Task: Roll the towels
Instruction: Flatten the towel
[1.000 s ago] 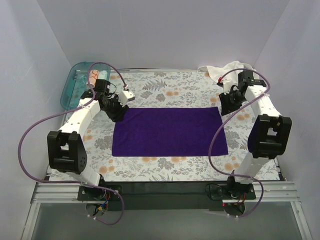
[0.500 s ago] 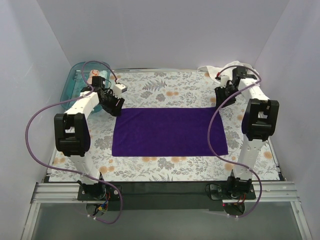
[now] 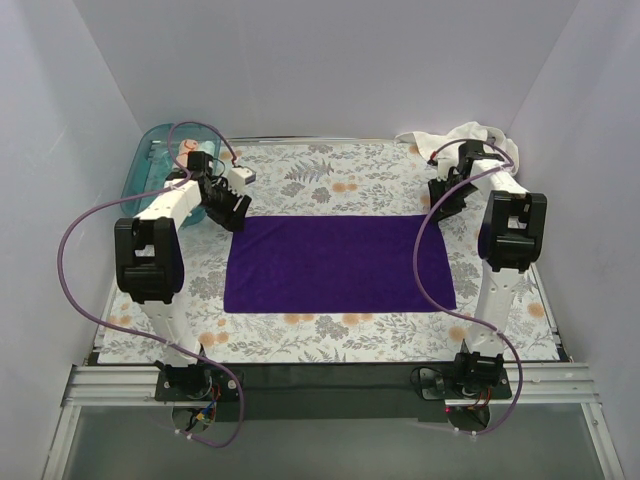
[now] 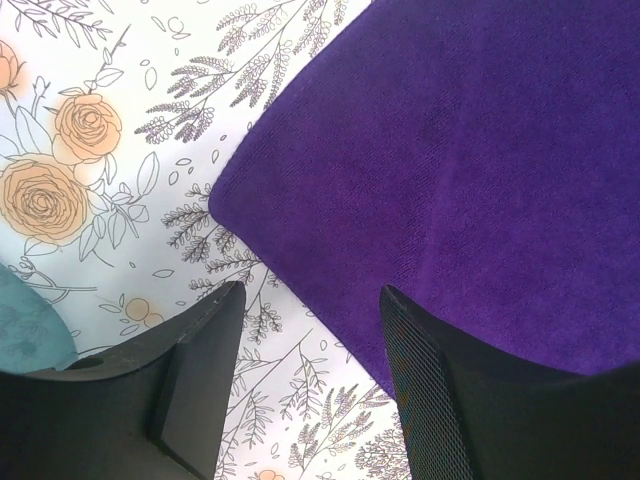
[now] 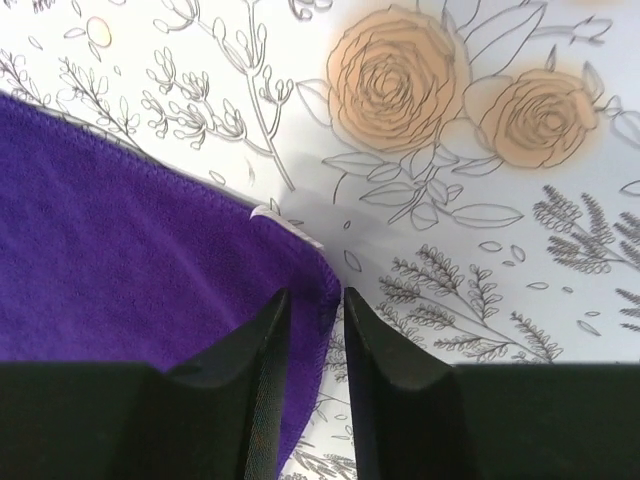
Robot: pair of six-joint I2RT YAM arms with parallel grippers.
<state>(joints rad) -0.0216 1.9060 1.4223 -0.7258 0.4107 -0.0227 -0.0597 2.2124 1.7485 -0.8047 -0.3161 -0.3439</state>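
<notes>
The purple towel (image 3: 338, 265) lies flat and unrolled mid-table, the left gripper (image 4: 310, 297) spread at its far-left corner, the right gripper (image 5: 315, 296) narrowed astride its far-right corner, grip unclear; all rolling is still to do.

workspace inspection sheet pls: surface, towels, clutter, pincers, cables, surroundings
surface: floral sheet covers the table, flat
job's things: purple towel spread flat at centre, unrolled; white towel crumpled at far right corner
clutter: teal plastic tray at far left corner, contents unclear
pincers: left pincer open at the purple towel's far left corner; right pincer narrow around its far right corner, grip cannot be told
cables: purple cables loop from each arm; the right one crosses the towel's right edge
surroundings: white walls, nothing else seen
</notes>
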